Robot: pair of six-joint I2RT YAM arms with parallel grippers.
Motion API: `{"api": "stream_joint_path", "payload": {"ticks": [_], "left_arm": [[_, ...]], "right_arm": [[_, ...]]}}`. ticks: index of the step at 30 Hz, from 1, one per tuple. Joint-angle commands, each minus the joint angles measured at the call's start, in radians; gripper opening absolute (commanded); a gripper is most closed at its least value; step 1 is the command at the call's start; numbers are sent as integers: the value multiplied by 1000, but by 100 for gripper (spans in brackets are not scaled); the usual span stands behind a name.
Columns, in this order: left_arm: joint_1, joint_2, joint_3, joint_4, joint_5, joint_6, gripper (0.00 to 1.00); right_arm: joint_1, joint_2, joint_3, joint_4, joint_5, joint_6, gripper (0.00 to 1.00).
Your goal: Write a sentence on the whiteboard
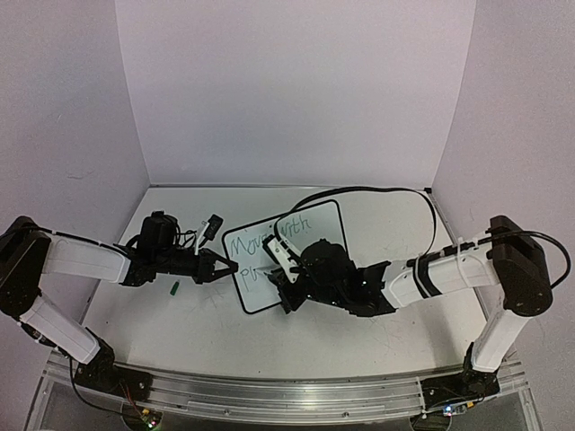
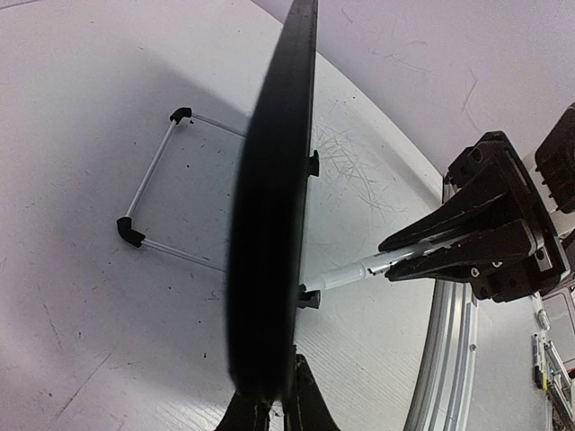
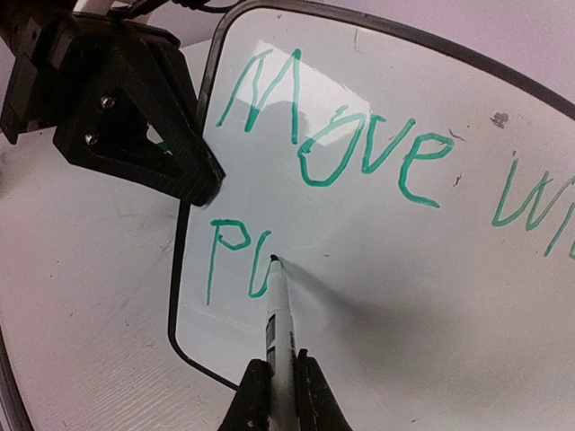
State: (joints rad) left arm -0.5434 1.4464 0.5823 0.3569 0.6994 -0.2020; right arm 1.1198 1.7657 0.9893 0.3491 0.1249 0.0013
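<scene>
While tight on marker (image 3: 278,310), right tool (image 3: 280,370) above whiteboard (image 3: 395,269) — left tool (image 2: 272,400) tight on it.

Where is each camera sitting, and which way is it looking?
Top external: high behind the arms, looking down at the table; left arm, right arm and the whiteboard all show.
Left wrist: on the left arm, looking past the left gripper at the whiteboard's thin edge; only its tips show.
Right wrist: on the right arm, looking past the right gripper and marker at the green writing.
Shared: both wrist views see the whiteboard and the other arm's gripper.
</scene>
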Motion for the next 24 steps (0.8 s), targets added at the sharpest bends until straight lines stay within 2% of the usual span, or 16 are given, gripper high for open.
{"api": "stream_joint_path", "payload": {"ticks": [1,24], "left_arm": [[0,-20,14,-33,-51,61,0],[0,-18,17,-33,-52,62,0]], "right_arm": [[-27,0,46,27,82,7,0],[-12,-10,-40,2,26,42,0]]}}
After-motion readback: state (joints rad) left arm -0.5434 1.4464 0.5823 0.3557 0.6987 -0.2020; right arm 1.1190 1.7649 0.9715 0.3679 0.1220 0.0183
